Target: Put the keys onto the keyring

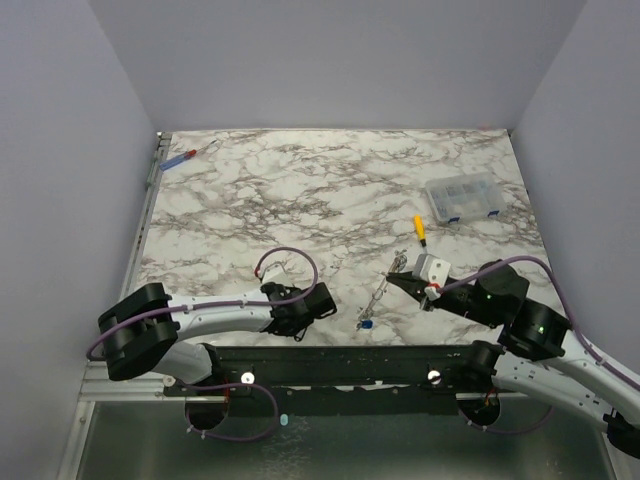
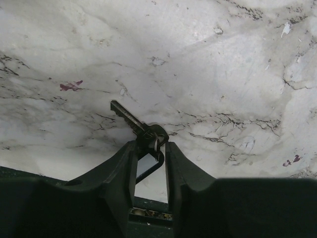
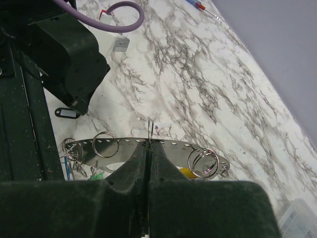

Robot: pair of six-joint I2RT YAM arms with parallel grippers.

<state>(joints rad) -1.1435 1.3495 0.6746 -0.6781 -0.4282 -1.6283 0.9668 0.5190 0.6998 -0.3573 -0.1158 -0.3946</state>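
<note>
Our left gripper [image 2: 151, 145] flanks a dark-headed key [image 2: 130, 118] and its tag [image 2: 148, 164], jaws narrowly apart; we cannot tell whether they pinch it. That key lies left of the keyring [image 3: 124, 143], whose thin edge is clamped between the right gripper's [image 3: 149, 144] closed jaws.
</note>
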